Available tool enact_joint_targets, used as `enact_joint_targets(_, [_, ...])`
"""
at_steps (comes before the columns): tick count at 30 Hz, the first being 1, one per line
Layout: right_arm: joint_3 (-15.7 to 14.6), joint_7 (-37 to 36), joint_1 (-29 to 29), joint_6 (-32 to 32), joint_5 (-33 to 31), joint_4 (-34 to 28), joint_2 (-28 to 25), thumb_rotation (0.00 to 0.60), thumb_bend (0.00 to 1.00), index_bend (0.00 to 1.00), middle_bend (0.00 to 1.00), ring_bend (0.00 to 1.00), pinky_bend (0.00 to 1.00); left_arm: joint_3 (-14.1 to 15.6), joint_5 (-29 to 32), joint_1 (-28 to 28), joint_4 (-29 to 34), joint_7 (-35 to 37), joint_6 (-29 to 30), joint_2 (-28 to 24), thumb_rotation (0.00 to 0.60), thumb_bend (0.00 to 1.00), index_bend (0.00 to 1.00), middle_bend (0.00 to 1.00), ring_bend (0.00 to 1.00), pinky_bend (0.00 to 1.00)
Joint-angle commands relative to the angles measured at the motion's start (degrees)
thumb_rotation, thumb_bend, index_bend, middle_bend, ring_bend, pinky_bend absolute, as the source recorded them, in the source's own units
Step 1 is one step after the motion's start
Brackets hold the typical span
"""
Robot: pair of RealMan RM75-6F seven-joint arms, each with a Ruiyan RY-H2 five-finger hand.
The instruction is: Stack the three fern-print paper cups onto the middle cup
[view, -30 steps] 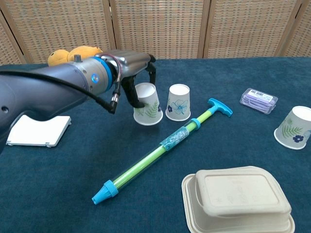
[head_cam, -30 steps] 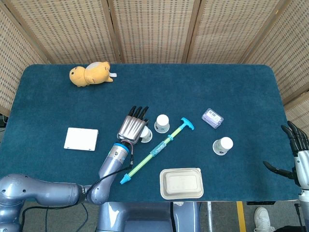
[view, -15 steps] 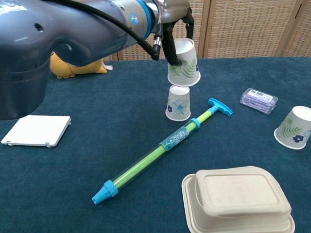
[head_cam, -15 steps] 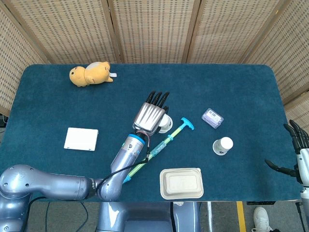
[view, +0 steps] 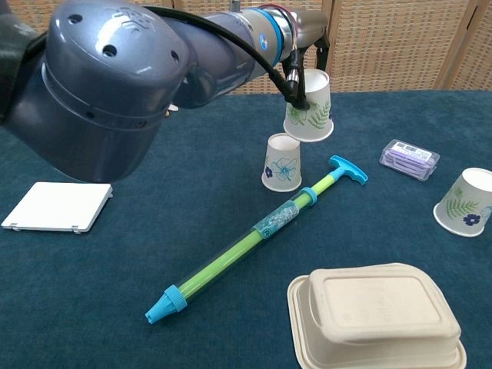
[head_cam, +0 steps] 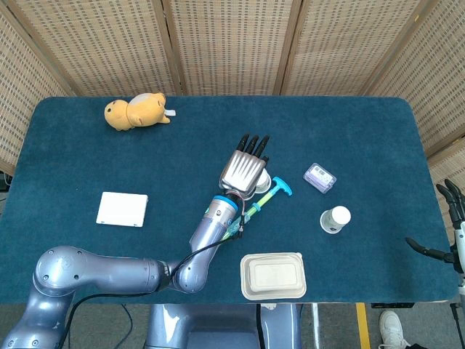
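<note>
My left hand point(view: 304, 34) grips a fern-print paper cup point(view: 310, 109) upside down in the air. The cup hangs just above and to the right of the middle cup point(view: 281, 163), which stands upside down on the blue table and shows a blue flower print. In the head view the left hand point(head_cam: 245, 167) covers both cups, with only a white edge showing beside it. A third fern-print cup point(view: 465, 201) stands upside down at the right, also seen as the cup point(head_cam: 335, 219) from above. My right hand point(head_cam: 455, 231) hovers open at the table's right edge.
A green and blue pump toy point(view: 254, 240) lies diagonally just in front of the middle cup. A beige food tray point(view: 377, 315) sits upside down at the front, a purple packet point(view: 409, 159) at the right, a white flat box point(view: 58, 206) at the left, a plush toy point(head_cam: 136, 110) far back.
The left hand lifted the fern cup from the table left of the middle cup and carried it up and rightward. The right hand drifted slightly toward the frame's edge.
</note>
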State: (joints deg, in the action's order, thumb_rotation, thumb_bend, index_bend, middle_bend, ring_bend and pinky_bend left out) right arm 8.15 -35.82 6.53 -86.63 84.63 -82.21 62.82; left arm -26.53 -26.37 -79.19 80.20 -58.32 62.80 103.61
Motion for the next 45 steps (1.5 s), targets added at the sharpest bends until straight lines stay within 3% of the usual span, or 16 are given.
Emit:
enact_joint_targets(1, [0.04,-0.09,-0.06,0.12,-0.16,0.14,0.03,0.600,0.18,0.07,0.00,0.00,0.00,0.25,0.32,-0.41,-0.80,-0.02,-0.23,0.24,0.600,0.29,0.44,0.00,0.00,0.03])
enact_joint_targets(20, [0.39,-0.34,0.01,0.78,-0.55,0.76,0.32,0.600,0.18,0.07,0.00,0.00,0.00,1.97,3.14,-1.54,-9.01,1.17,-3.06,2.81,0.600,0.29,0.44,0.00,0.00,0.03])
enact_joint_targets(36, [0.66,-1.08,-0.18,0.55,-0.53,0.88,0.29,0.600,0.18,0.07,0.00,0.00,0.00,2.55,3.84,-0.95,-7.25,0.72,-1.88,1.37,0.600,0.29,0.43,0.00,0.00,0.03])
enact_joint_targets(45, [0.69,-1.04,-0.63,-0.41,-0.13,0.50,0.06,0.600,0.18,0.07,0.00,0.00,0.00,3.20,5.69,-0.75,-9.07,0.82,-3.41,2.21,0.600,0.29,0.30,0.00,0.00,0.02])
